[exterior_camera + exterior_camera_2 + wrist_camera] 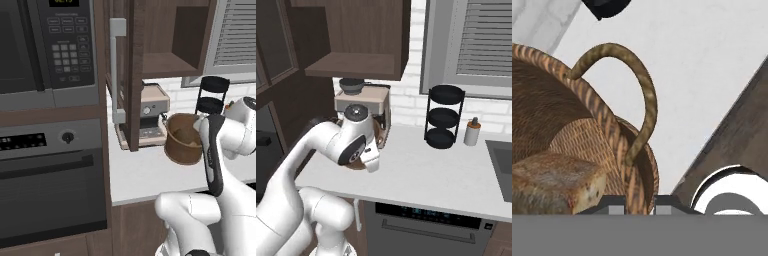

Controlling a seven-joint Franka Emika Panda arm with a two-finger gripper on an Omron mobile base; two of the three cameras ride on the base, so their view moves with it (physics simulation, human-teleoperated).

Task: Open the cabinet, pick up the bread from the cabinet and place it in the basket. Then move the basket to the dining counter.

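Bread (554,182) sits inside the basket (182,140) on the kitchen counter (426,170), cabinet (132,75) door open, gripper (639,202) clamped on the basket rim, with only the carry to the dining counter left.

We see a black microwave (47,45) above a black oven (50,185) on the left. A coffee machine (151,112) stands far on the white worktop (421,172); right of it sit a black three-tier rack (443,116), a small bottle (472,132) and a shuttered window (481,40).
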